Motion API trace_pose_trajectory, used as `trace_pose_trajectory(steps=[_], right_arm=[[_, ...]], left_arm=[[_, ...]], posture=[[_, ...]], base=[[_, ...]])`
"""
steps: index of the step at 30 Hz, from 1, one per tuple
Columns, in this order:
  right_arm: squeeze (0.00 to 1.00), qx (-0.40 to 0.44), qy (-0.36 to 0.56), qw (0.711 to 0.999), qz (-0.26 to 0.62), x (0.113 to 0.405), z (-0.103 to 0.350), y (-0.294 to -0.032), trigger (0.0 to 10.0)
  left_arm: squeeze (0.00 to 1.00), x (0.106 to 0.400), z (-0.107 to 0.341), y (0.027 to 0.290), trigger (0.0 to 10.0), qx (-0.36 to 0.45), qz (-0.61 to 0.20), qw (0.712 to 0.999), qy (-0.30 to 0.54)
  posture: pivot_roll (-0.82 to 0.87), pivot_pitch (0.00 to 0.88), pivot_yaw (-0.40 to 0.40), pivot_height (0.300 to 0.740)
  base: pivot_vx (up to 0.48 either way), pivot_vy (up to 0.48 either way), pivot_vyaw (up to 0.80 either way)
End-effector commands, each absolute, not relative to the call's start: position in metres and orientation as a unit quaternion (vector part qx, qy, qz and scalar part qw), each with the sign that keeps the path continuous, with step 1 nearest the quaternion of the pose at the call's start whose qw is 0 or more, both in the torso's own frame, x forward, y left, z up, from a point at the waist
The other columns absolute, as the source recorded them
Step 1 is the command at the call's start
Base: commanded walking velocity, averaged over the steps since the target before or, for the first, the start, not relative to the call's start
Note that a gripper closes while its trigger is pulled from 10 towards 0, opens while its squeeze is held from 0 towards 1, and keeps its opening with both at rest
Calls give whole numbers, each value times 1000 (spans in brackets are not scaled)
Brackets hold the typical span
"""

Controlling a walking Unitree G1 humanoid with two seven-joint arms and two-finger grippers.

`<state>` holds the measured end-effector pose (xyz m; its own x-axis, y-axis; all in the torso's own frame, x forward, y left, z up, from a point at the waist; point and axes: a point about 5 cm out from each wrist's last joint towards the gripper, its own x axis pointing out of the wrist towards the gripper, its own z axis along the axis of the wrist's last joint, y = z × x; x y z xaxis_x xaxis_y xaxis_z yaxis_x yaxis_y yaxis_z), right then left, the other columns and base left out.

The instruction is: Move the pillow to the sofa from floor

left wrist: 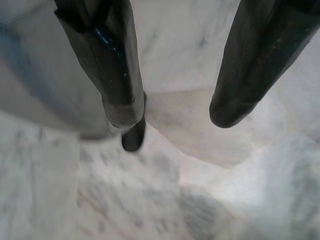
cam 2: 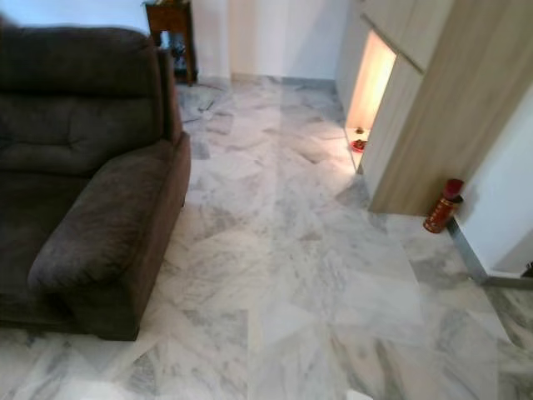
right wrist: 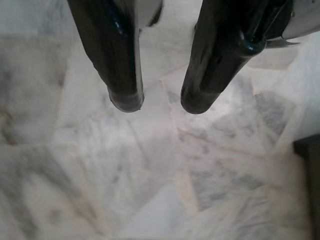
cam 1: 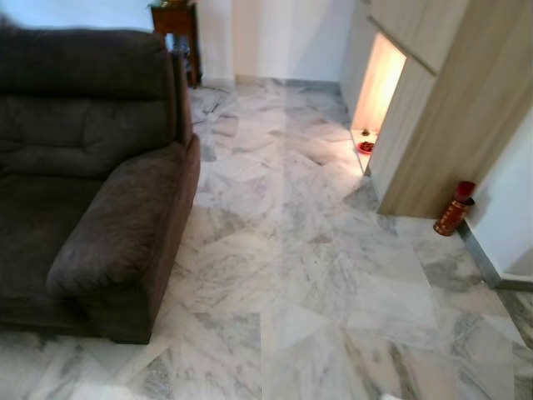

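Marble floor [cam 1: 300, 275] spreads between a dark brown sofa [cam 1: 92, 175] on the robot's left and a wooden cabinet [cam 1: 441, 100] with a red bottle [cam 1: 455, 210] on its right. Left gripper [left wrist: 175, 112] hangs over bare floor, fingers well apart, holding nothing. Right gripper [right wrist: 160, 102] likewise, fingers slightly apart.

Matt brown cloth sofa [cam 1: 100, 192], glossy veined marble floor [cam 1: 308, 275], pale wood-grain cabinet [cam 1: 450, 108].

No legible text, labels, brands or numbers found. Checked the red canister [cam 1: 455, 210] by the wooden cabinet [cam 1: 450, 100] (any print on it too small and blurred to read) and the dark sofa [cam 1: 92, 167]; both carry none.
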<state>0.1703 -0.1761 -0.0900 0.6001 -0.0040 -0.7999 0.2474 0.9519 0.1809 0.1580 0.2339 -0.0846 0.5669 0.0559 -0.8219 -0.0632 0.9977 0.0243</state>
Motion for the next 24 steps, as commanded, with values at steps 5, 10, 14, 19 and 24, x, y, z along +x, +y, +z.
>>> trace_pose_trajectory(steps=[5, 10, 14, 19, 24], right_arm=[[0, 136, 448, 880, -83, 163, -92, -184, 10000], [0, 141, 446, 879, -89, 164, -92, -184, 10000], [0, 149, 442, 879, -96, 164, -92, -184, 10000], [0, 150, 441, 879, -102, 165, -91, -186, 10000], [0, 151, 441, 879, -101, 165, -91, -186, 10000]], left_arm=[[0, 148, -90, 231, 10000, -6, 35, 876, 482], [0, 148, -90, 232, 10000, -7, 37, 875, 482], [0, 147, -90, 232, 10000, -7, 38, 875, 483], [0, 144, -91, 232, 10000, -15, 44, 871, 489], [0, 143, -92, 233, 10000, -14, 45, 870, 491]], posture=[[86, 32, -28, 740], [87, 35, -26, 740], [88, 35, -27, 740], [86, 35, -30, 740], [88, 35, -30, 740]], base=[[0, 0, 800], [0, 0, 800], [0, 0, 0], [0, 0, 0], [0, 412, 0]])
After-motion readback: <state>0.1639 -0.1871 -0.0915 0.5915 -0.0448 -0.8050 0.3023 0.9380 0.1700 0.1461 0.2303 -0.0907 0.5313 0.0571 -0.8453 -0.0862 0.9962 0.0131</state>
